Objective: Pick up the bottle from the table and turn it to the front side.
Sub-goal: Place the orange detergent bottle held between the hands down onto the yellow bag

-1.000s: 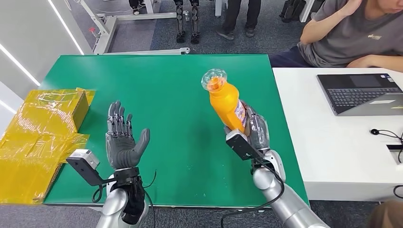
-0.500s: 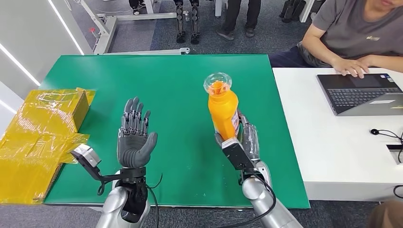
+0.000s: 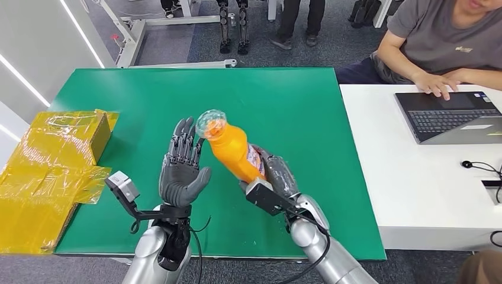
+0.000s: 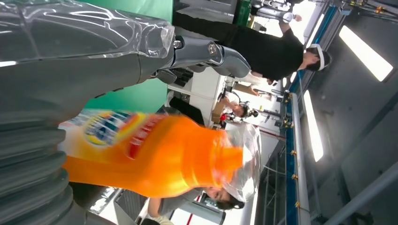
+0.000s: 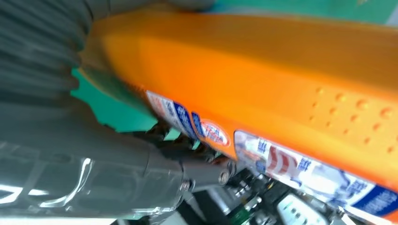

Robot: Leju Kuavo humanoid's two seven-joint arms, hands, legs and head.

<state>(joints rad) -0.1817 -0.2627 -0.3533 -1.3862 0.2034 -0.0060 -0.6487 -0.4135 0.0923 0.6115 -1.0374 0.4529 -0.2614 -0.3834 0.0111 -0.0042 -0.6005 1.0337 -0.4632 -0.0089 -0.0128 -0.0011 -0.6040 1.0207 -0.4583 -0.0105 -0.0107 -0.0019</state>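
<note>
An orange bottle (image 3: 232,151) with a clear plastic-wrapped cap is held above the green table (image 3: 296,100), tilted with its cap toward my left side. My right hand (image 3: 278,177) grips its lower body. My left hand (image 3: 182,168) stands upright with fingers spread, palm facing the bottle, close beside the cap and holding nothing. The left wrist view shows the bottle (image 4: 155,157) next to my left hand (image 4: 70,51), its blue and red label facing that camera. In the right wrist view the bottle (image 5: 263,89) lies against my right hand (image 5: 94,159).
A yellow wrapped box (image 3: 56,163) lies at the table's left edge. To the right stands a white desk (image 3: 414,183) with a laptop (image 3: 453,115), and a seated person (image 3: 444,41) has a hand on it. People's legs stand beyond the far edge.
My right hand has swung the bottle left and tipped it from near upright to a slant. My left hand has moved right toward the cap.
</note>
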